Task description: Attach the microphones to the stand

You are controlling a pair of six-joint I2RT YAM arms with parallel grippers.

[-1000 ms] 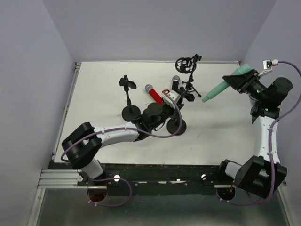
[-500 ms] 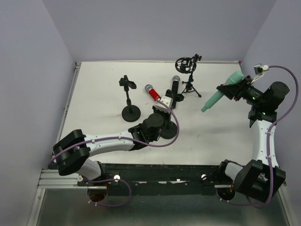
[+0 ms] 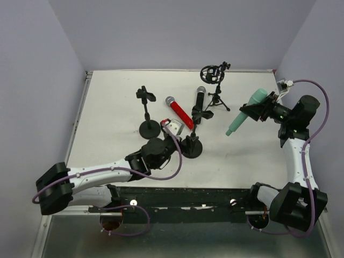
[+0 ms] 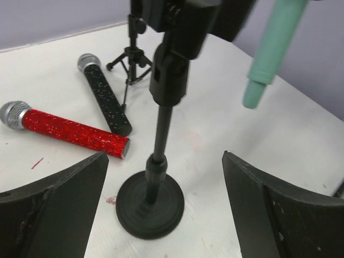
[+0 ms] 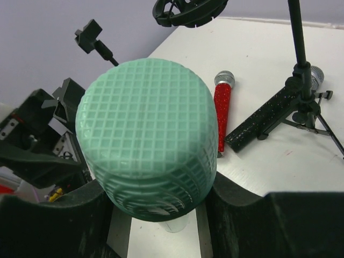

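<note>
Right jaws pinch mint-green microphone [image 3: 239,119]; left jaws spread; stand [image 4: 150,207], red microphone [image 4: 70,134], black microphone [image 4: 106,103] ahead.

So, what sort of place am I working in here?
Probably a robot test cell: plain lilac walls box in a white table set with mic stands and microphones.
</note>
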